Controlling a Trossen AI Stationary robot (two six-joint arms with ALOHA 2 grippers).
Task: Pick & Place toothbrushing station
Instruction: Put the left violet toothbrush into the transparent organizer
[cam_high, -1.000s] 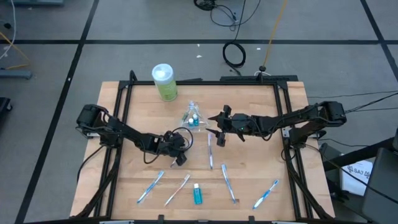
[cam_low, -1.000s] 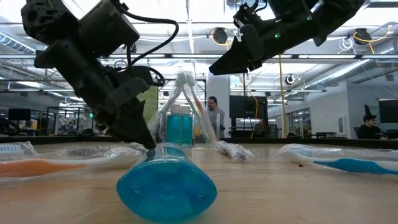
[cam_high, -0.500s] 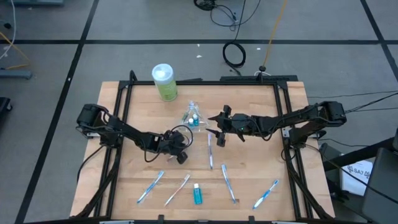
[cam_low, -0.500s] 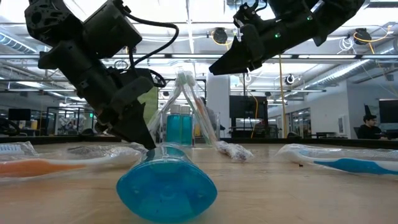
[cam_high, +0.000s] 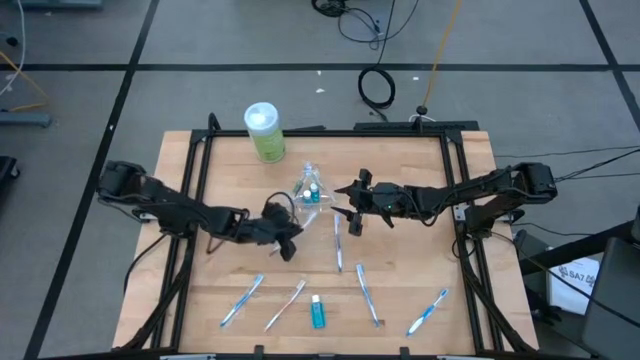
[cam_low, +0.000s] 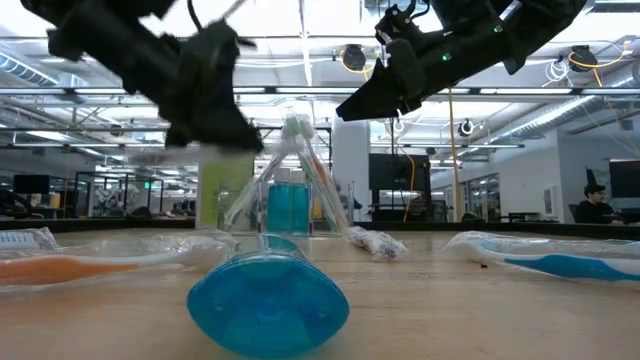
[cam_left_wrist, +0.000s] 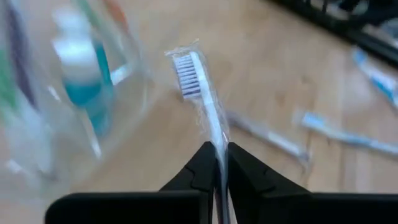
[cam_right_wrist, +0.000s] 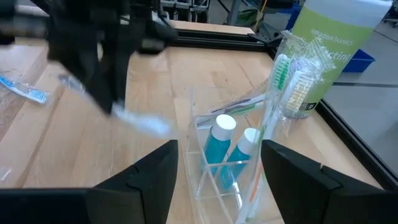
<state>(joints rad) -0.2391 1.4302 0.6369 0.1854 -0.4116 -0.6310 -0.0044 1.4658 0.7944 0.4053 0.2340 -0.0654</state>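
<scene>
You've got the wooden table (cam_high: 400, 260) w/ both arms over it. The left gripper (cam_left_wrist: 217, 163) sits mid-table, just beside the clear organizer (cam_high: 311, 189), fingers pressed together on a wrapped toothbrush (cam_left_wrist: 200, 93). The right gripper (cam_high: 340, 213) hangs on the organizer's other side, fingers spread wide, holding nothing.

Risk, as I judge it: the pinch is partway along the handle, so the brush can pivot or slide inside its slick wrapper if you swing fast. The organizer already holds brushes and two white-capped blue bottles (cam_right_wrist: 219, 140), so a tilted head could snag on them or knock the light plastic over. The green bottle (cam_high: 265, 131) is well apart, no worry there.

Brush orientation: in the left wrist view its long axis runs straight out from the fingertips, bristle head leading, middle of the handle in the pinch; it's off the table. You'll likely need to tip it nearer upright before it goes in a slot.

Loose on the table nearer you: more wrapped brushes and a small blue tube (cam_high: 318, 313).
</scene>
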